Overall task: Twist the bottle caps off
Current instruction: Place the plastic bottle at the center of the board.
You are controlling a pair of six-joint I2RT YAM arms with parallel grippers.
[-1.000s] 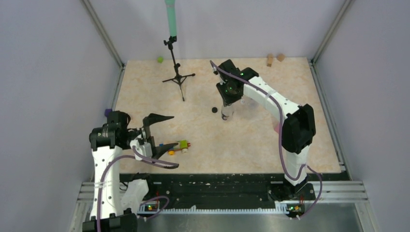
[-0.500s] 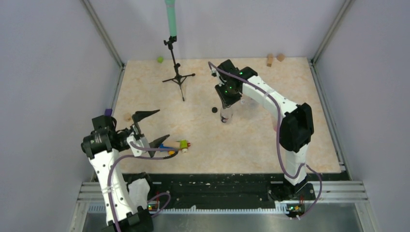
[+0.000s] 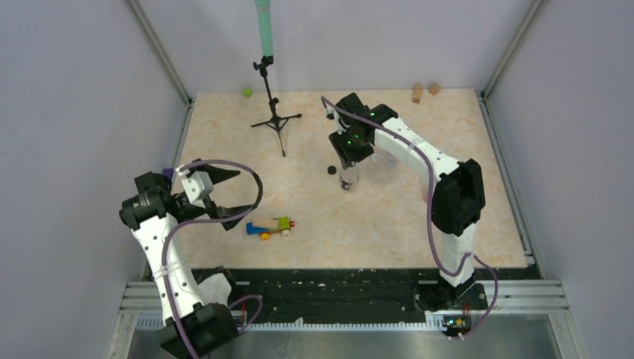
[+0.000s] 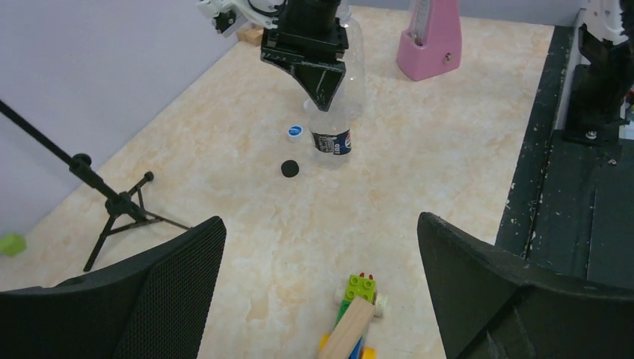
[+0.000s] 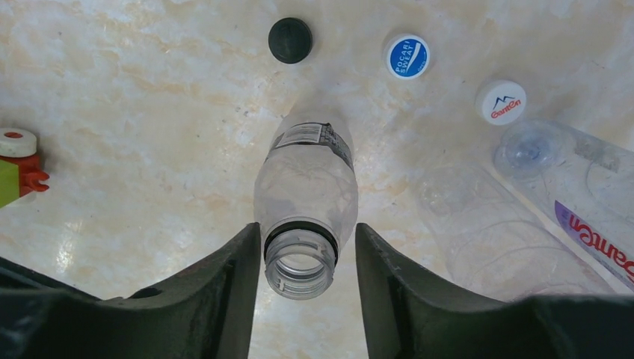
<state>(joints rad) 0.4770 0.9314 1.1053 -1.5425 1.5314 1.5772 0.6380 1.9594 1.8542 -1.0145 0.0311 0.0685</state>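
Observation:
A clear bottle (image 5: 306, 187) stands upright with its neck uncapped. It also shows in the top view (image 3: 349, 179) and the left wrist view (image 4: 331, 140). My right gripper (image 5: 308, 258) is open astride the neck, with a small gap at the right finger. A black cap (image 5: 290, 40), a blue cap (image 5: 407, 56) and a white cap (image 5: 500, 102) lie loose on the table beyond it. Two more clear bottles lie on their sides, one bare (image 5: 478, 224) and one with a purplish label (image 5: 591, 232). My left gripper (image 3: 224, 196) is open and empty, far to the left.
A toy made of green and coloured bricks with a wooden block (image 3: 271, 226) lies near the left gripper. A black tripod stand (image 3: 275, 120) stands at the back left. A pink wedge (image 4: 430, 41), a green block (image 3: 247, 93) and tan blocks (image 3: 425, 90) sit near the walls.
My left arm has swung back and to the left, away from the brick toy, staying open. The right gripper and the bottle have barely moved.

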